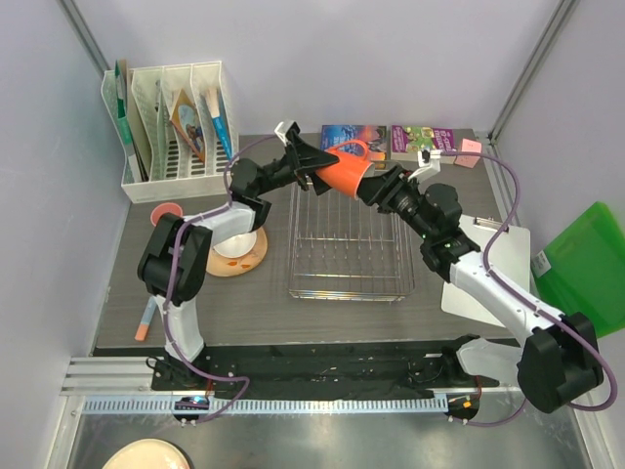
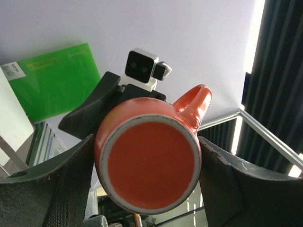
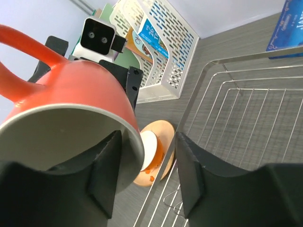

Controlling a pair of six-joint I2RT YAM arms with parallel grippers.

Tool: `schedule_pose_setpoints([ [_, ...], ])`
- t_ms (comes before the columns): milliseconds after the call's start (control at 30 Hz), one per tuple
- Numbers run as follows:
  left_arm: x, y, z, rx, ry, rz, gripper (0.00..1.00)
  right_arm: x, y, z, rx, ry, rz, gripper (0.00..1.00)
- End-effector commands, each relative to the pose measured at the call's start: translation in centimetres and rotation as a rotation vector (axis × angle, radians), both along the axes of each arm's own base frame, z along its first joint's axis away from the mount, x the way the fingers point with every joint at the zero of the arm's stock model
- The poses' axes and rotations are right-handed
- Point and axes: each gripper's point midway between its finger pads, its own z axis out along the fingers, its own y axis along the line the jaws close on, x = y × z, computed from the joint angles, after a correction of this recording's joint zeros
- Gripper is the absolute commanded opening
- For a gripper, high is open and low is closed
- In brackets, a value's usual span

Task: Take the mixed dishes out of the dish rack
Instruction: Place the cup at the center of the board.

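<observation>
From my console I see the orange handled mug [image 1: 342,174] up in the air over the far edge of the dish rack [image 1: 352,293], lying on its side between the two arms, with its handle turned toward the back wall. The left gripper [image 1: 317,168] has it clamped. In the left wrist view both fingers [image 2: 57,189] press against opposite sides of the mug's base, which faces that camera. The right gripper [image 1: 376,184] meets the mug from the mouth end. In its wrist view one finger sits across the opening and the other outside the wall, so the rim lies between the jaws. I can see a gap beside the outer finger, so I read that gripper as not clenched on it. Left of the rack, the orange bowl with white inside [image 1: 234,244] sits on the tan patterned plate [image 1: 256,260]. The pink cup [image 1: 166,212] stands beside them, near the white slotted file organiser [image 1: 176,117].
</observation>
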Motion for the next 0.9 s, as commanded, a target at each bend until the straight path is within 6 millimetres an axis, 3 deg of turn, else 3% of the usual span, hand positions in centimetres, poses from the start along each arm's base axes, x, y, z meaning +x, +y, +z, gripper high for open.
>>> schedule_pose_setpoints([
  [0, -5.7, 2.1, 7.1, -0.166, -0.334, -0.011, 0.0, 0.2, 0.4, 4.6, 0.048, -0.123, 0.026, 0.42],
  [167, -5.6, 1.2, 5.5, -0.069, -0.316, -0.001, 0.0, -0.4, 0.1, 5.0, 0.043, -0.152, 0.027, 0.36],
  [233, -4.5, 0.3, 3.3, 0.014, -0.266, 0.014, 0.0, -1.0, -0.3, 5.9, 0.041, -0.19, 0.017, 0.33],
  [367, -4.0, 0.1, 2.3, 0.037, -0.26, 0.044, 0.0, -1.4, -1.5, 6.8, -0.02, -0.198, -0.033, 0.11],
  [400, -3.7, 0.1, 2.0, 0.053, -0.254, 0.051, 0.0, -1.4, -2.0, 6.4, -0.04, -0.174, -0.057, 0.06],
  [467, -3.5, 0.0, 1.9, 0.066, -0.257, 0.067, 0.0, -2.1, -2.7, 7.6, -0.052, -0.199, -0.078, 0.01],
  [600, -2.9, -0.1, 1.6, 0.127, -0.279, 0.114, 0.04, -3.4, -3.6, 8.9, -0.066, -0.21, -0.095, 0.01],
  [633, -2.4, -0.3, 0.7, 0.17, -0.279, 0.13, 0.08, -3.5, -3.8, 9.3, -0.066, -0.213, -0.102, 0.01],
  [667, -1.9, -0.3, 0.5, 0.195, -0.277, 0.156, 0.2, -4.0, -4.1, 10.0, -0.063, -0.227, -0.108, 0.01],
  [733, -1.3, -0.3, 0.3, 0.237, -0.29, 0.191, 0.3, -4.2, -5.0, 10.4, -0.074, -0.217, -0.15, 0.01],
  [767, -0.4, -0.2, -0.9, 0.296, -0.294, 0.233, 0.39, -4.3, -5.5, 10.7, -0.077, -0.221, -0.173, 0.01],
  [833, 0.5, 0.3, -0.7, 0.354, -0.34, 0.298, 0.48, -5.1, -6.6, 12.0, -0.092, -0.236, -0.211, 0.01],
  [867, 2.0, 1.0, -2.4, 0.462, -0.39, 0.377, 0.6, -4.9, -7.8, 12.2, -0.099, -0.229, -0.275, 0.01],
])
